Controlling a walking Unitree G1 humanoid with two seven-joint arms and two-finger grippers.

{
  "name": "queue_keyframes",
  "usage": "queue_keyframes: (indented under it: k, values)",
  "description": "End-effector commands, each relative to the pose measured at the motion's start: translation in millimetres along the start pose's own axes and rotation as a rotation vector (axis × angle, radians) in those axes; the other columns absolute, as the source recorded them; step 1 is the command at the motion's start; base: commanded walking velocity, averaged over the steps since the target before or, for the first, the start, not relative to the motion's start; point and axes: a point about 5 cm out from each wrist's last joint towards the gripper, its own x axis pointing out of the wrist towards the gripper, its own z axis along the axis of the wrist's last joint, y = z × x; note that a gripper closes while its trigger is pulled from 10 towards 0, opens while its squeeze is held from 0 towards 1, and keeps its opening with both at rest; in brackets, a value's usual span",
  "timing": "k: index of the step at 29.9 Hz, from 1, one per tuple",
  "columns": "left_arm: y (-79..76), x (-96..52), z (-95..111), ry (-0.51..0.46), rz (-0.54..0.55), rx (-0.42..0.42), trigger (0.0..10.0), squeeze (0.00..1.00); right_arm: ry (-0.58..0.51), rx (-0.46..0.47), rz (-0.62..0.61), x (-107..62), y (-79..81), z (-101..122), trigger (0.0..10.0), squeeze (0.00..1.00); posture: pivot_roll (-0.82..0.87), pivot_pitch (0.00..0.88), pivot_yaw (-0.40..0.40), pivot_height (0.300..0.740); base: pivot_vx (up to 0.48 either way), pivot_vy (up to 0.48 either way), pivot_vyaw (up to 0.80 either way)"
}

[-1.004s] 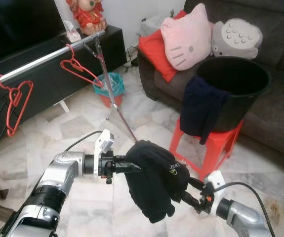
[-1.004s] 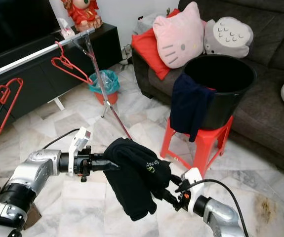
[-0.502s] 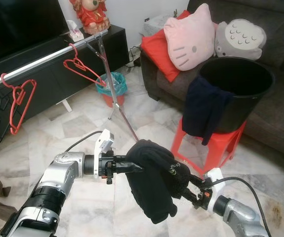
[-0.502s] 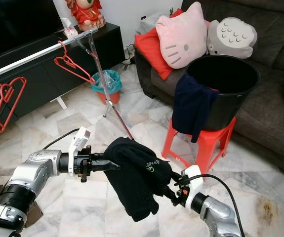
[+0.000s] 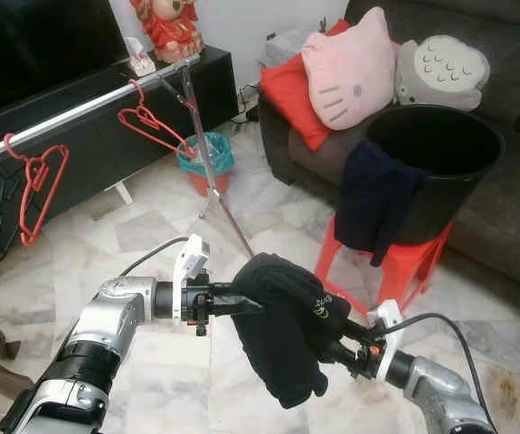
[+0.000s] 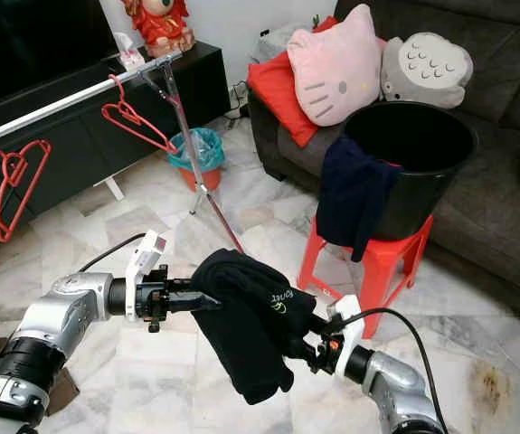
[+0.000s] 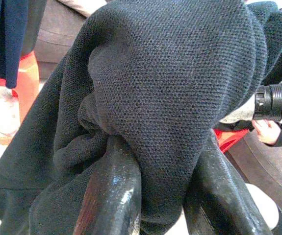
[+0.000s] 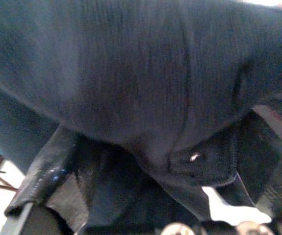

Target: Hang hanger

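Observation:
A black garment (image 5: 282,334) with a small yellow logo hangs bunched between my two grippers, low over the marble floor. My left gripper (image 5: 241,303) comes in from the left and is shut on the cloth's upper edge; in the left wrist view its fingers (image 7: 114,196) pinch a thick fold of the garment (image 7: 170,98). My right gripper (image 5: 336,348) reaches in from the lower right and is shut on the garment's other side, its fingers (image 8: 45,171) buried in cloth. Two red hangers (image 5: 33,185) (image 5: 156,127) hang on a silver rail (image 5: 79,108) at the far left.
The rail's tripod leg (image 5: 223,208) slants down toward the garment. A black bucket (image 5: 440,172) with a navy cloth (image 5: 373,199) draped over its rim stands on a red stool (image 5: 395,262). A dark sofa (image 5: 513,226) with cushions is behind; a teal-lined bin (image 5: 203,158) stands by the TV cabinet (image 5: 88,163).
The camera has shifted slightly. My right gripper has pushed a little further up and in toward the garment. The left gripper holds as before.

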Motion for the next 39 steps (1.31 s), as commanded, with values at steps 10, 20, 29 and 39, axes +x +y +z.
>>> queue_keyframes:
  k: [10, 20, 29, 39]
  values:
    - [-1.1, -1.5, 3.5, -0.018, 0.001, 0.013, 10.0, 0.00, -0.017, 0.037, 0.089, 8.5, 9.6, -1.3, 0.0, 0.00, -0.01, 0.036, 0.122, 0.740, 0.000, 0.000, 0.00]
    - [-0.4, -1.1, 2.3, -0.015, 0.006, 0.012, 10.0, 0.00, 0.001, 0.044, 0.087, 7.0, 10.5, -6.1, 0.0, 0.00, -0.02, 0.039, 0.123, 0.740, 0.000, 0.000, 0.00]
    - [0.1, -0.7, -0.1, -0.012, 0.012, 0.005, 10.0, 0.00, 0.000, 0.033, 0.047, 6.4, 8.2, -6.6, 0.0, 0.00, -0.02, 0.040, 0.124, 0.740, 0.000, 0.000, 0.00]
    - [0.3, -0.9, -3.8, 0.003, 0.023, 0.003, 10.0, 0.00, -0.007, 0.033, 0.036, 6.1, 7.3, -5.6, 0.0, 0.00, -0.02, 0.041, 0.123, 0.740, 0.000, 0.000, 0.00]
